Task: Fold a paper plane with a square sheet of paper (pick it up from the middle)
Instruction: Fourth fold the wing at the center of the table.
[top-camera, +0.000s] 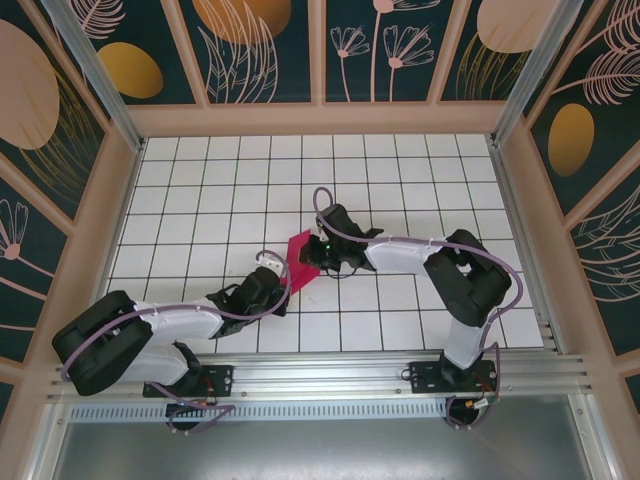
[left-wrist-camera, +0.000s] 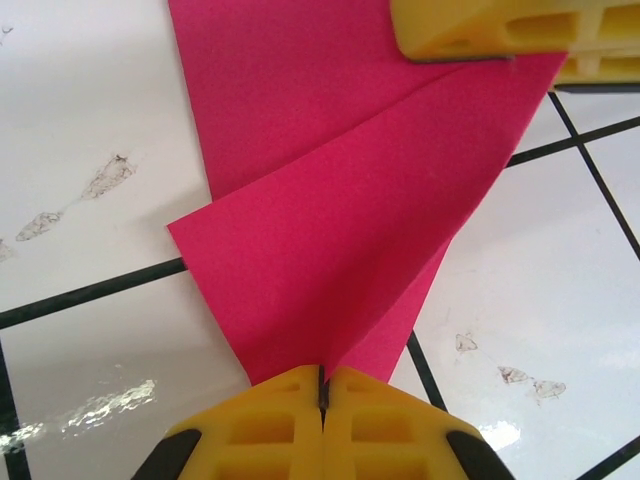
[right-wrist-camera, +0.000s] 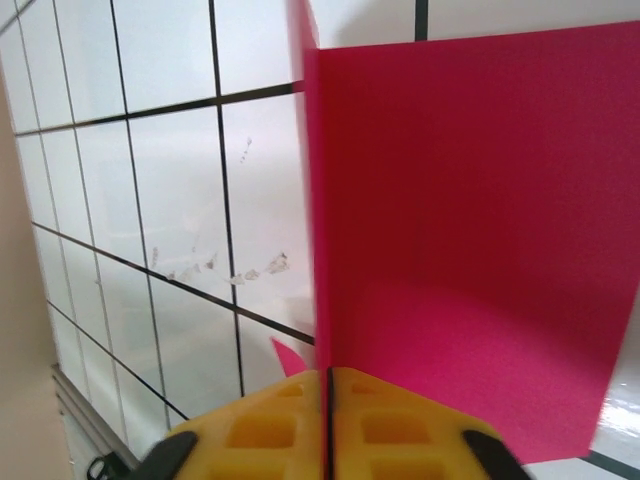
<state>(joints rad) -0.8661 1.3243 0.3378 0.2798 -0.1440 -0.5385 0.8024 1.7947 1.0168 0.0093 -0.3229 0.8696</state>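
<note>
White grid-tiled table (top-camera: 200, 180), floral wall panels (top-camera: 260, 40) around it.

Top view: folded magenta paper (top-camera: 298, 262) near the table's middle, between left gripper (top-camera: 280, 288) and right gripper (top-camera: 314, 256).

Left wrist: left gripper (left-wrist-camera: 322, 385) pads together, clamped on the paper's (left-wrist-camera: 340, 230) pointed tip (layers fan away from it). Right gripper's fingers (left-wrist-camera: 470, 30) sit on the far edge.

Right wrist: right gripper (right-wrist-camera: 328, 385) pinched together on the paper's (right-wrist-camera: 470, 230) edge, one flap upright.
</note>
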